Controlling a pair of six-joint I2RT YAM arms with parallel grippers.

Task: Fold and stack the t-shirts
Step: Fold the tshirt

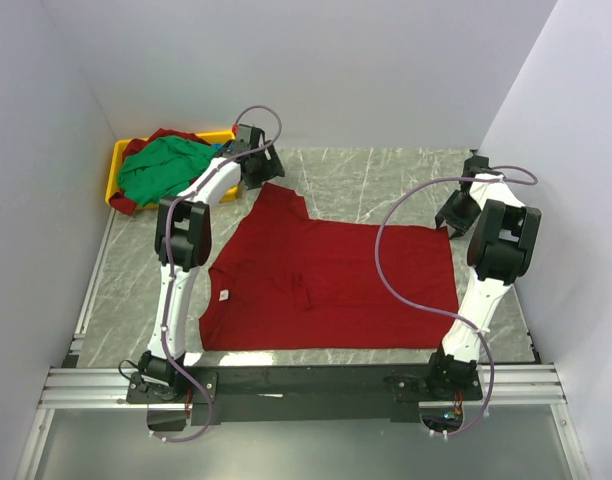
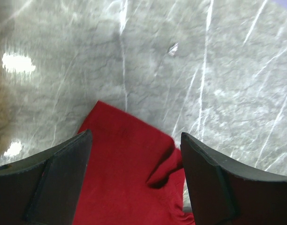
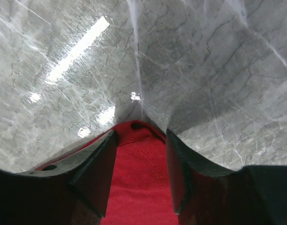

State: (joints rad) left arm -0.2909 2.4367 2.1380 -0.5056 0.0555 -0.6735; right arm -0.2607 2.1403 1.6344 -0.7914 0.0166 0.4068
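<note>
A deep red t-shirt (image 1: pixel 326 285) lies spread flat on the marble table, its white neck label (image 1: pixel 224 294) at the left. My left gripper (image 1: pixel 258 168) is over the shirt's far sleeve tip. In the left wrist view the left gripper (image 2: pixel 136 140) is wide open, with the red sleeve (image 2: pixel 124 168) on the table between the fingers (image 2: pixel 59 173). My right gripper (image 1: pixel 454 215) is at the shirt's far right corner. In the right wrist view the right gripper (image 3: pixel 141 140) is open, with the hemmed red corner (image 3: pixel 139 178) between the jaws. A green shirt (image 1: pixel 161 170) and a red one (image 1: pixel 171 135) lie heaped at the back left.
The yellow tray (image 1: pixel 118 160) holding the heaped shirts stands in the back left corner. White walls close in the table on the left, back and right. A metal rail (image 1: pixel 306 385) runs along the near edge by the arm bases.
</note>
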